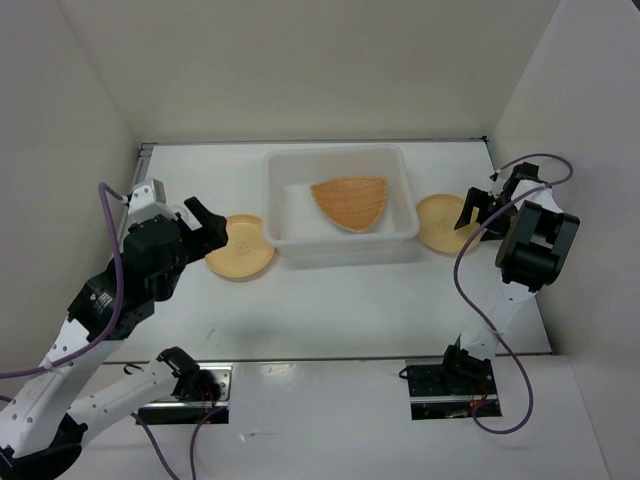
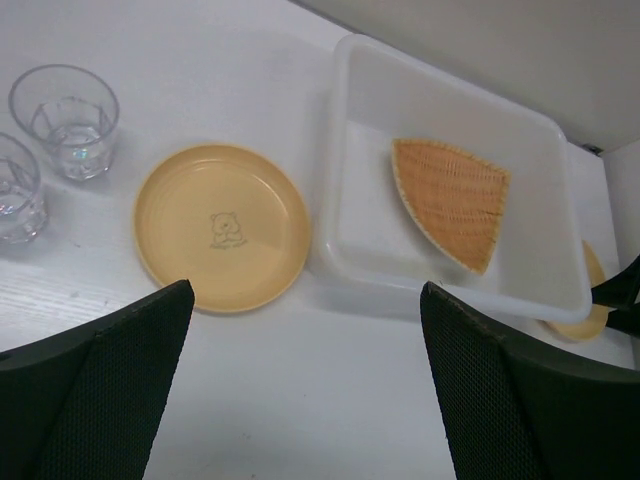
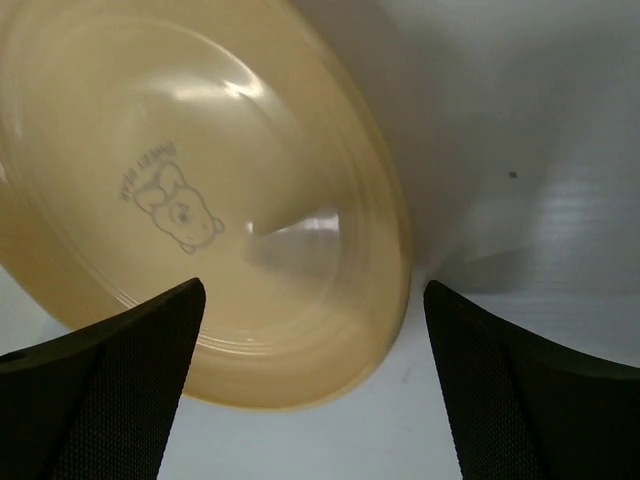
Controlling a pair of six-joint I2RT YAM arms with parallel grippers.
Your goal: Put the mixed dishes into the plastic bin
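Bin: the milky plastic bin (image 1: pixel 335 153) is holding the woven tan basket tray (image 1: pixel 350 201).
Plates: the round yellow left plate (image 1: pixel 240 250) and right plate (image 1: pixel 438 222) are lying on the tabletop (image 1: pixel 350 310) beside it.
Cups: two clear cups (image 2: pixel 64 118) are standing by the left plate.
Grippers: the left gripper (image 1: pixel 208 228) and right gripper (image 1: pixel 478 213) are hanging open, each near its plate.

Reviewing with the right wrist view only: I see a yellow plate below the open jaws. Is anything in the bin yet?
Observer: Yes, the woven basket tray lies inside the plastic bin.
Operator: Where's the other plate?
Observer: The second yellow plate sits on the table, left of the bin.
Operator: And the cups?
Observer: A clear cup and a second cup stand beside that plate, on its side away from the bin.
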